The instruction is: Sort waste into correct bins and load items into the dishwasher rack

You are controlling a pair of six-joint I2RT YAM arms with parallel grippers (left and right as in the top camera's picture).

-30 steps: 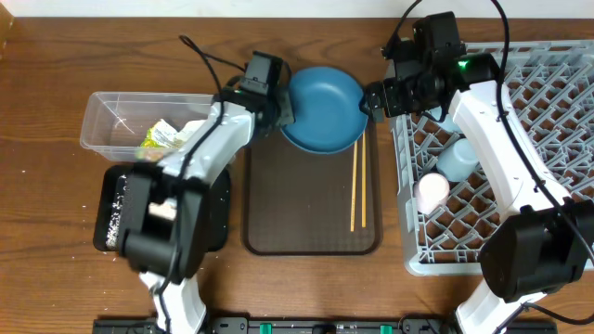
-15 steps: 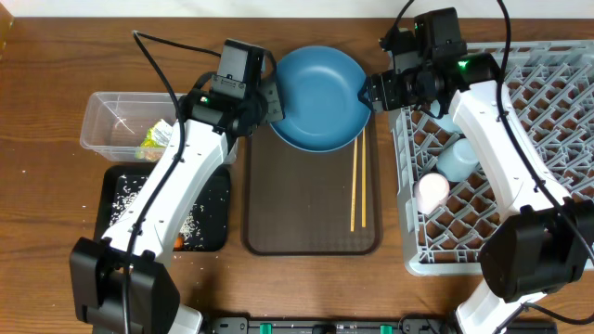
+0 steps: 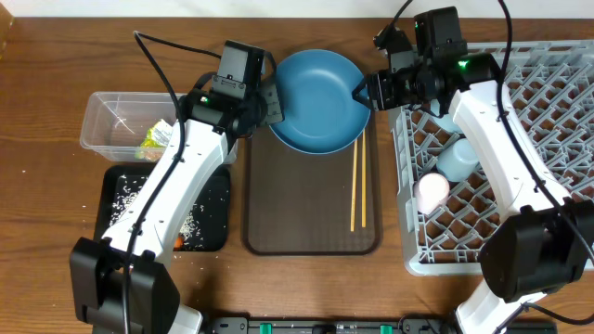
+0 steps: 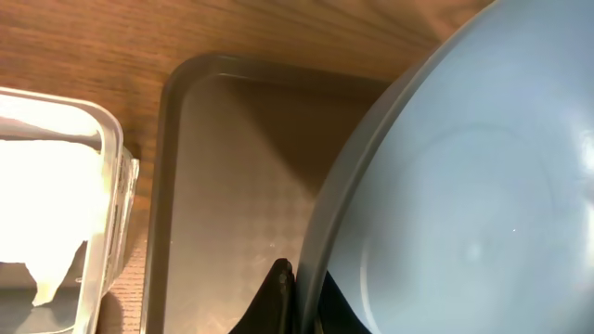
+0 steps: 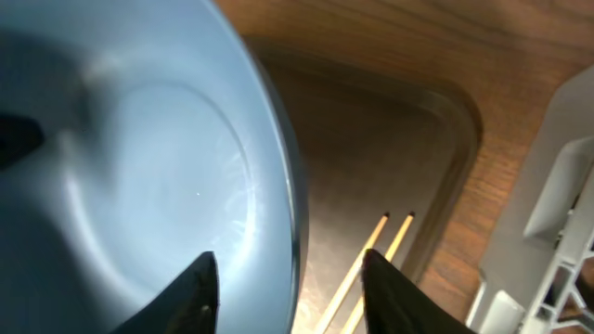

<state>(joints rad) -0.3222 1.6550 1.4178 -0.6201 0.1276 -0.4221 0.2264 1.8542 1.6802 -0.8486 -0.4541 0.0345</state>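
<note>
A brown tray (image 3: 306, 218) with rounded corners and a raised rim is laid near the middle of the wooden surface (image 3: 46, 241). Its floor is seen to be finely textured. A tan object (image 3: 4, 28) is cut off at the far left corner; its kind cannot be told.

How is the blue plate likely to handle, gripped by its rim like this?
Probably stiff: the plate shows no sag though the left gripper pinches only its rim. Its glossy surface looks slippery, so that thin edge grip may let it pivot. The right gripper straddles the opposite rim with jaws apart, likely to steady it.
</note>
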